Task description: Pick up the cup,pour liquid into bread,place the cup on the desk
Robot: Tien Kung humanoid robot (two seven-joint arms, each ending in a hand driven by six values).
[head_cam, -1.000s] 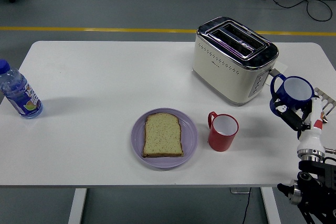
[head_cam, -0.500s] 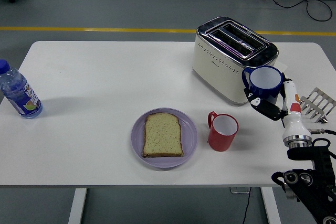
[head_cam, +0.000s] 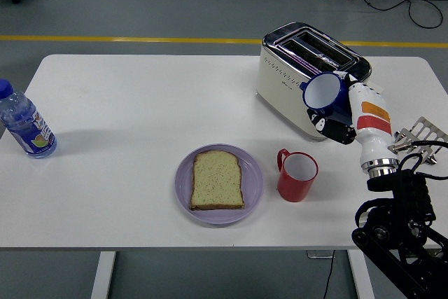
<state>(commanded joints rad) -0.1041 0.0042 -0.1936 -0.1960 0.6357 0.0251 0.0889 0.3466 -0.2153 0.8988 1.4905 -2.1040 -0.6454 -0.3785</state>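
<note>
Right robot hand [head_cam: 343, 118] grips blue cup [head_cam: 323, 92] — fingers mostly hidden.

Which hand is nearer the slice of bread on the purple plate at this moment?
Right. The right hand, gripping the tilted blue cup, is up and to the right of the bread, beyond the red cup. The left hand is out of view.

Right arm enters from lower right corner, forearm raised. Right hand [head_cam: 336, 113] fingers curled closed around a held object, wrist rolled left.
</note>
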